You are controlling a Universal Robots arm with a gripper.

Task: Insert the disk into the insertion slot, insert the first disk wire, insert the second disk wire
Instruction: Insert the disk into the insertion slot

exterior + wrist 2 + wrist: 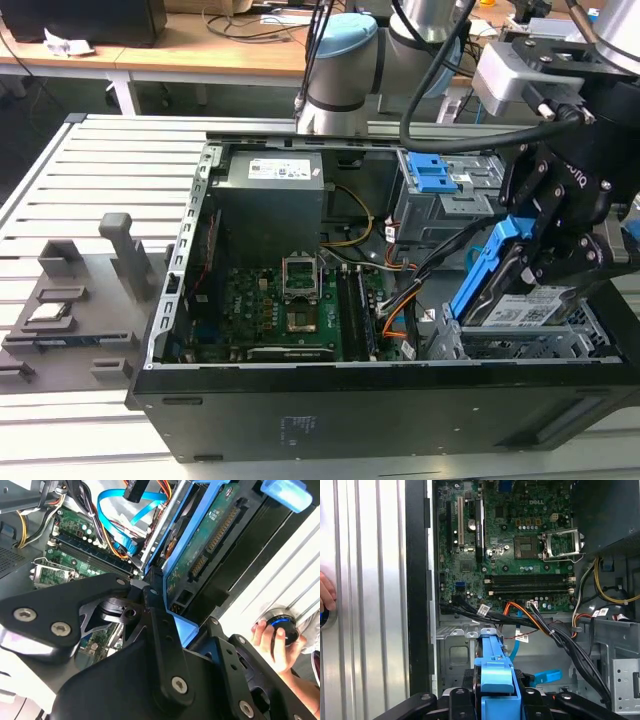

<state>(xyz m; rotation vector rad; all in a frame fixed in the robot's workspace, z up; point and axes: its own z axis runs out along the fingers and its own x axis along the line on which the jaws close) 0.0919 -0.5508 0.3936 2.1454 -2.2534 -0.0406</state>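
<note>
One of three steps is in hand: the gripper [533,262] pinches the disk [524,310] by its blue caddy, tilted over the insertion slot [500,348] at the computer case's [350,405] near corner on the exterior view's right. Seating it likely calls for levelling it first.

Slatted alu table [100,160] carries 1 open PC case [400,410], plus grey fixture [70,300] toward the exterior view's left.

The silver, blue-framed disk [525,308] stands steeply tilted, lower end at the perforated insertion slot [500,346], with the light-blue second disk wire [115,496] looping beside it.
</note>
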